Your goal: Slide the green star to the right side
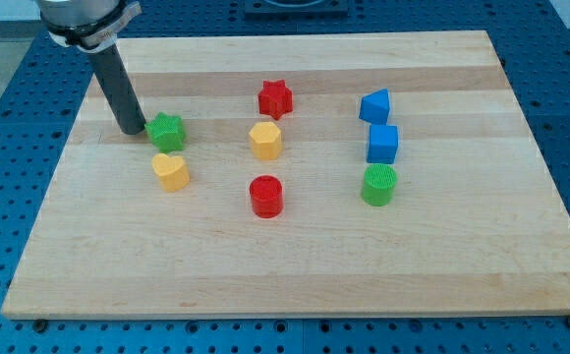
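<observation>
The green star (167,132) lies on the wooden board (295,256) at the view's left. My tip (131,130) rests on the board just to the left of the green star, touching or almost touching its left side. The rod rises from there toward the view's top left.
A yellow heart-shaped block (171,172) lies just below the green star. A red star (275,98), a yellow hexagon (264,141) and a red cylinder (265,196) stand in the middle. Two blue blocks (374,106) (382,144) and a green cylinder (378,185) stand at the right.
</observation>
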You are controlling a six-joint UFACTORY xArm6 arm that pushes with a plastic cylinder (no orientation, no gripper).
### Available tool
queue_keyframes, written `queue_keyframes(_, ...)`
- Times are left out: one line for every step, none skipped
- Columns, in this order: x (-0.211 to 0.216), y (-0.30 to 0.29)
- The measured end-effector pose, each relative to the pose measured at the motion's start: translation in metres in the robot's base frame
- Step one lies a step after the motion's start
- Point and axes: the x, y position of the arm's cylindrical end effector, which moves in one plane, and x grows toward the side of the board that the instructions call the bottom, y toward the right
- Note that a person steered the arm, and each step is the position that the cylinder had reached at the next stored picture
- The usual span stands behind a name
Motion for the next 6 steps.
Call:
queue_keyframes(0.021, -0.002)
queue_keyframes(0.029, -0.002)
queue_keyframes(0.024, 0.004)
queue_keyframes(0.010, 0.032)
queue_keyframes(0.007, 0.039)
queue_keyframes(0.007, 0.039)
